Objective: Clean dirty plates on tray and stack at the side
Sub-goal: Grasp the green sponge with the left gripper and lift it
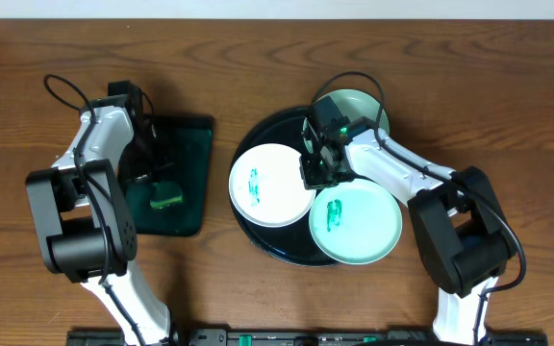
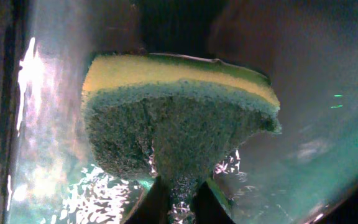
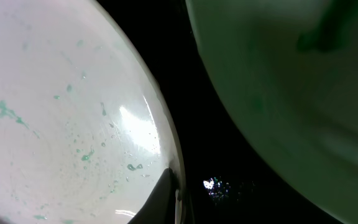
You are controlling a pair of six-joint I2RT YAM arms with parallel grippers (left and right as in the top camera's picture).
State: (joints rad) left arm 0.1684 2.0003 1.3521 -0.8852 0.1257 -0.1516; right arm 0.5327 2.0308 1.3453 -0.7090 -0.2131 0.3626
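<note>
**Wooden table: sponge clamped on the left, white plate pinched on the right**

Wood-grain table (image 1: pixel 258 58) carries all the items you are working with.

1. Nearest to you on the right side, the near turquoise plate (image 1: pixel 359 226) lies on the front right of the black tray (image 1: pixel 267 245). Part of it hangs over the tray's rim, and it has a green smear (image 1: pixel 335 216) near its middle.
2. Just behind and to the left of it, the white plate (image 1: pixel 282 187) sits on the tray's left half. It has a green smear (image 1: pixel 254 183) left of centre, and its right edge touches or overlaps the near turquoise plate.
3. Your right gripper (image 1: pixel 317 171) is at the white plate's right edge. The wrist view shows it clenched on that plate's rim, one finger lying over the edge. Fine green specks dot the white surface.
4. On the left side, your left gripper (image 2: pixel 179 208) is closed tight on the sponge (image 2: pixel 179 118), which has a yellow top over a green scouring face. The sponge's lower end is squeezed narrow between the fingers.
5. The sponge is over the rectangular green tray (image 1: pixel 188 144), which is well apart from the black tray.
6. Farthest from you, the far turquoise plate (image 1: pixel 354 104) is at the back of the black tray, with the right arm partly covering it. You cannot tell from these views whether it is smeared.
</note>
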